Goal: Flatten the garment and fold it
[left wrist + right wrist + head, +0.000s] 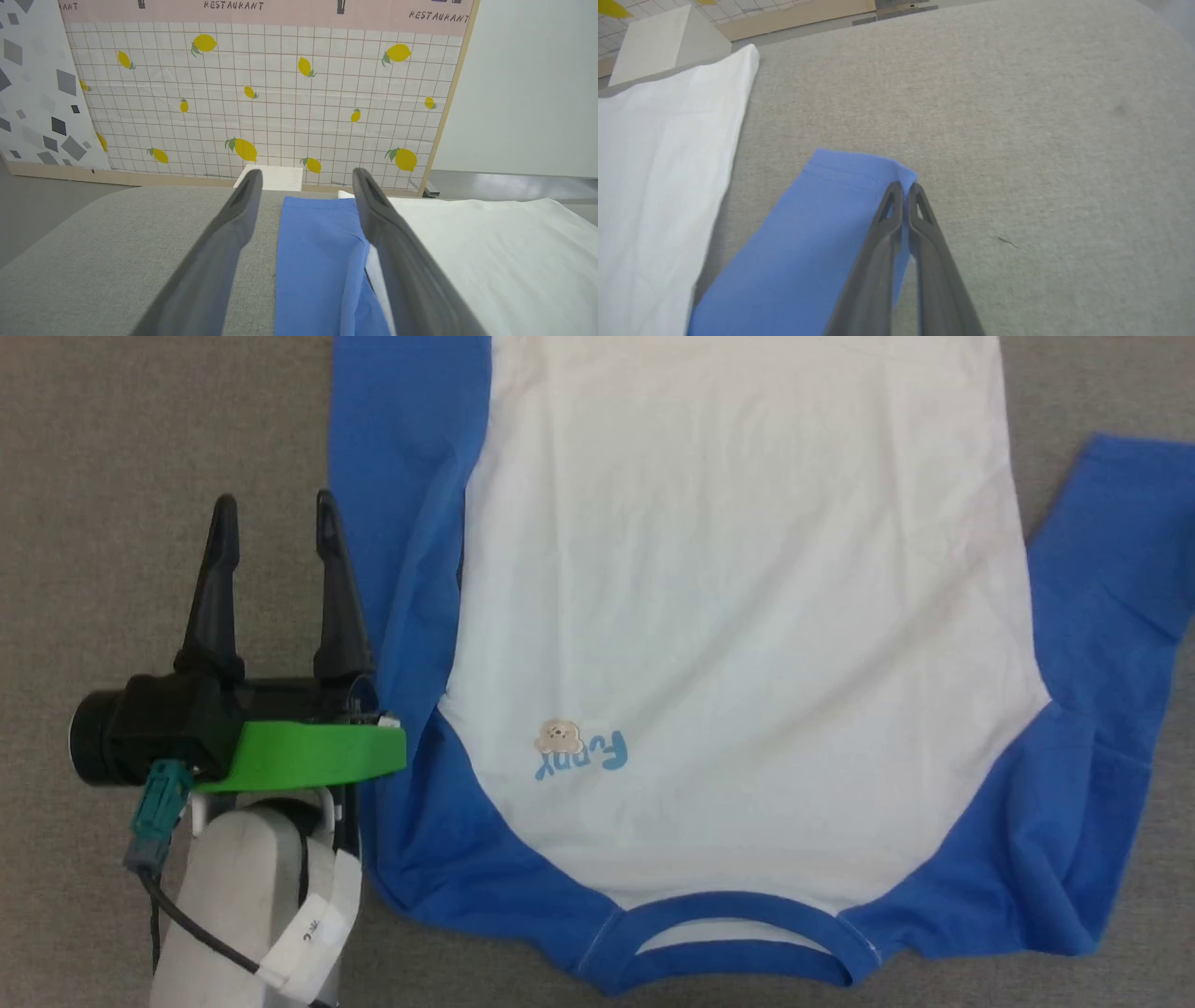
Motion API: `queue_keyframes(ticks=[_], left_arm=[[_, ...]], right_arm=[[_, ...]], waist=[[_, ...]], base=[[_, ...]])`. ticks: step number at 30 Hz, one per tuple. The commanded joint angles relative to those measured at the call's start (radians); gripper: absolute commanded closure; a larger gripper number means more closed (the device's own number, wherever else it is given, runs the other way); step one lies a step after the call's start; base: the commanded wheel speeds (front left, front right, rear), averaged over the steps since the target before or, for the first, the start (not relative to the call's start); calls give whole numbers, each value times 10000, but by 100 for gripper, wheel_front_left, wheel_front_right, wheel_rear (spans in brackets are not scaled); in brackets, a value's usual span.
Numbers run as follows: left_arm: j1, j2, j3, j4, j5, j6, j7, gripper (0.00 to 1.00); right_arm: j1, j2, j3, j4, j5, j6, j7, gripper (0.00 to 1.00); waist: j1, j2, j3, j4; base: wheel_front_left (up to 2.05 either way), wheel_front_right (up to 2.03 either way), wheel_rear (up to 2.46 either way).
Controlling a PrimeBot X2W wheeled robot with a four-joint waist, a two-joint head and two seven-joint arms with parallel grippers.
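Grey tabletop [140, 429] lies under it all. At the left of the head view, the left gripper [274, 513] sits at the edge of a blue sleeve of the garment [747, 616], fingers wide apart, holding nothing. That shirt lies flat from the middle to the right, collar at the bottom. In the right wrist view, the right gripper [905, 189] pinches a blue sleeve corner, fingers shut.

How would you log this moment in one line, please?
left gripper: open, at shirt edge | right gripper: shut on blue sleeve cuff | shirt: spread flat, unfolded
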Motion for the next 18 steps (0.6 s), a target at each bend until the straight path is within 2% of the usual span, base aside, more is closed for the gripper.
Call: queue_keyframes(ticks=[1,8,18], left_arm=[[201,-79,74,30,-121,-84,-45,0],[852,-270,431,137,-206,-319,-45,0],[1402,-445,762,114,-196,-596,-45,0]], right_arm=[[356,-183,-334,161,50,-19,-141,100],[1801,-767,-1941,473,-288,-19,-294,100],[2381,-1260,-3708,-500,-1589,-19,22,100]], waist=[[-1,56,-782,-311],[-1,56,-1705,-624],[-1,56,-2287,-732]], base=[[0,0,0],[0,0,0],[0,0,0]])
